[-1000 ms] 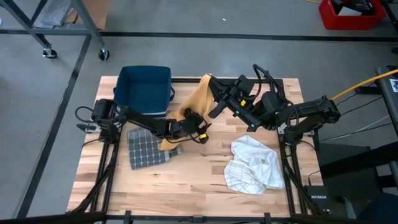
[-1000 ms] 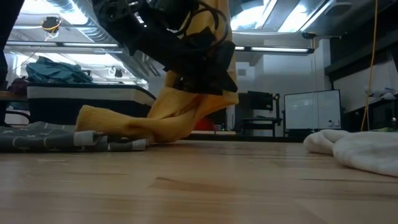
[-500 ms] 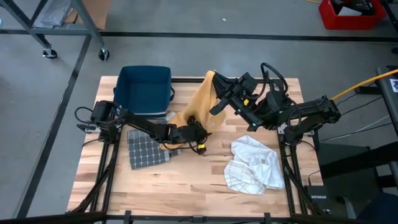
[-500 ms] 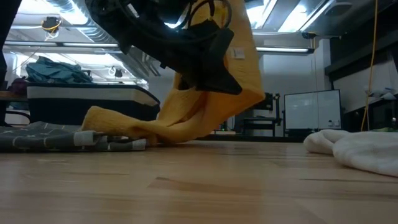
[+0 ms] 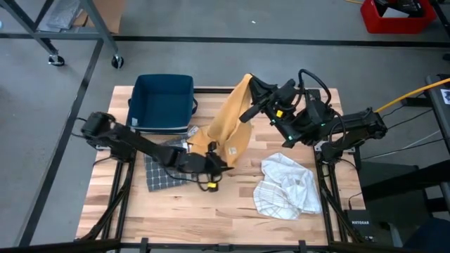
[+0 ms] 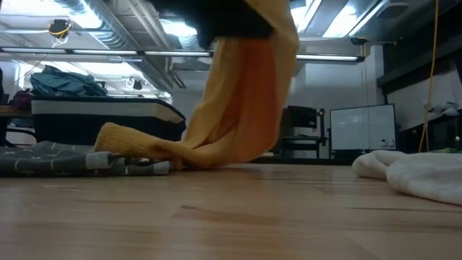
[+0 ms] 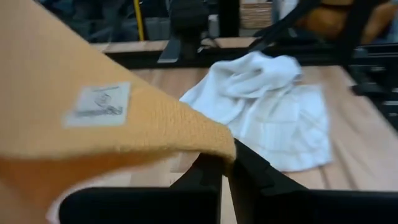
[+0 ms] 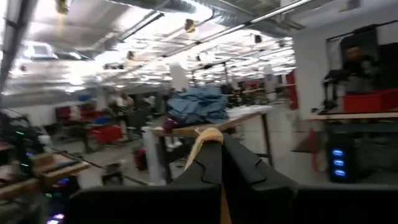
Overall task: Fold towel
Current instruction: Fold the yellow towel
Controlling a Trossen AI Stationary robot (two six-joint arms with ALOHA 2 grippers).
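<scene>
A yellow towel [image 5: 232, 119] hangs stretched between my two grippers over the middle of the table. My right gripper [image 5: 249, 79] is shut on its upper end, high near the far edge. My left gripper [image 5: 222, 164] is shut on a lower corner, nearer the front. The towel's trailing end [image 6: 137, 144] rests on the table and against a grey checked cloth [image 5: 163, 171]. In the left wrist view a white label [image 7: 96, 104] shows on the yellow cloth. My left gripper pinches the yellow towel's corner [image 7: 214, 146] between its two shut fingers, coming in nearly level from the table's left. The cloth runs up and away from the fingers, lifted off the table here. My right gripper pinches the towel's top end [image 8: 208, 135] between its shut fingers, coming from the table's right. The towel hangs below the hold.
A crumpled white towel [image 5: 287, 186] lies at the near right, close to my left gripper. A blue bin [image 5: 163, 102] stands at the far left. The grey checked cloth lies in front of the bin. Bare wood shows along the near edge.
My left gripper has moved toward the table's near edge and up, carrying the towel's lower corner with it. The yellow towel has been drawn out longer and flatter between the two grippers; its trailing end has stayed on the table. My right gripper has rolled a little.
</scene>
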